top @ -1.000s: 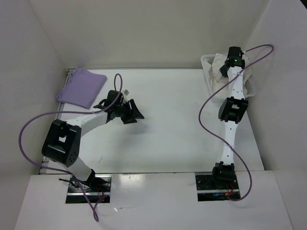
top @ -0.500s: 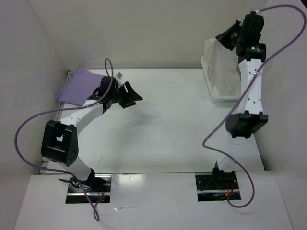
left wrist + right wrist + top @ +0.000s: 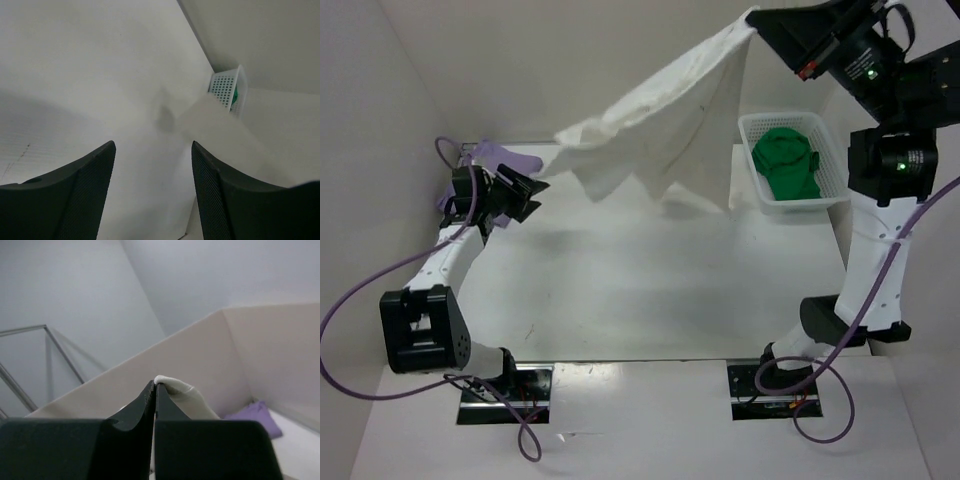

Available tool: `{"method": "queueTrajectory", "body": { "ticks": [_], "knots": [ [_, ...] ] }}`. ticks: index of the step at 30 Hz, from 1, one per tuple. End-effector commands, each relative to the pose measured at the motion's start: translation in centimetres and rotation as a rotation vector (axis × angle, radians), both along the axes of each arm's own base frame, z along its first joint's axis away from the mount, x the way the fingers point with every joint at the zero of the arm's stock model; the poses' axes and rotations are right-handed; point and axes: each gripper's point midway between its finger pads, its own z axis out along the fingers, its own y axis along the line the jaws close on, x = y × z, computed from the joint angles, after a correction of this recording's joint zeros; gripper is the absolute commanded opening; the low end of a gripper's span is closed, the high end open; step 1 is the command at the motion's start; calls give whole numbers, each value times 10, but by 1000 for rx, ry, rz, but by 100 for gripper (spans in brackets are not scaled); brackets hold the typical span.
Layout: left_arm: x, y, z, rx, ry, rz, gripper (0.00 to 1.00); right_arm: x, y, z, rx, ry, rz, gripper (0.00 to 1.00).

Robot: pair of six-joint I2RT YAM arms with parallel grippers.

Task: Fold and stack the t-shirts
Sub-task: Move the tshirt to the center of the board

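My right gripper [image 3: 757, 22] is raised high at the back right and is shut on an edge of the cream white shirt [image 3: 660, 130], which trails in the air down to the left over the table. In the right wrist view the cloth [image 3: 185, 392] is pinched between the closed fingers. The green shirt [image 3: 790, 165] lies crumpled in the white mesh basket [image 3: 840, 170]. The lavender shirt [image 3: 492, 152] lies at the back left, mostly hidden by my left gripper [image 3: 532, 190], which is open and empty just in front of it.
The white table [image 3: 650, 290] is walled by white panels at the back and sides. The basket stands at the back right corner and also shows in the left wrist view [image 3: 227, 90]. Purple cables loop beside both arms.
My right gripper has lifted the cream white shirt out of the basket and swung it up and left, uncovering the green shirt. My left gripper has moved left, toward the lavender shirt.
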Motion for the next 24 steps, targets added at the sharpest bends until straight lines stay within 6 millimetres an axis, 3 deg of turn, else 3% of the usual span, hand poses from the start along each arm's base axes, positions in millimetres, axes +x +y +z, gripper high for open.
{"method": "queueTrajectory", "body": {
  "ticks": [1,2,3,4,5,7,8,10,11,13,14,17,20,22,24],
  "knots": [
    [-13,4,23,-21,-63,3,70,78,20,-83,-51,230,101,0],
    [-20,6,14,-21,-42,2,70,95,21,-103,-65,263,95,0],
    [-24,5,16,-19,-50,1,70,121,24,-149,-84,376,89,0],
    [-27,5,13,-20,-46,2,70,129,24,-171,-102,415,83,0],
    [-32,4,15,-19,-53,1,70,150,25,-227,-137,510,74,0],
    [-41,4,1,6,-29,-4,70,164,16,-279,-165,587,11,0],
    [-44,4,1,19,-37,-10,70,172,8,-337,-177,708,-11,0],
    [-54,4,-20,77,13,-33,70,176,-6,-393,-196,818,-60,0],
    [-55,8,-22,113,17,-22,70,171,-18,-436,-201,922,-77,0],
    [-67,5,-39,174,54,-54,70,166,-33,-473,-209,1006,-112,3],
    [-74,9,-45,199,64,-41,70,166,-46,-504,-218,1081,-181,3],
    [-87,4,-62,250,93,-75,70,167,-67,-540,-253,1177,-275,3],
    [-99,-10,-77,326,137,-146,70,167,-83,-554,-295,1228,-389,8],
    [-106,-20,-87,377,188,-180,70,164,-92,-564,-324,1261,-441,24],
    [-115,-17,-97,428,238,-181,70,163,-101,-552,-336,1227,-508,34]
  ]
}}
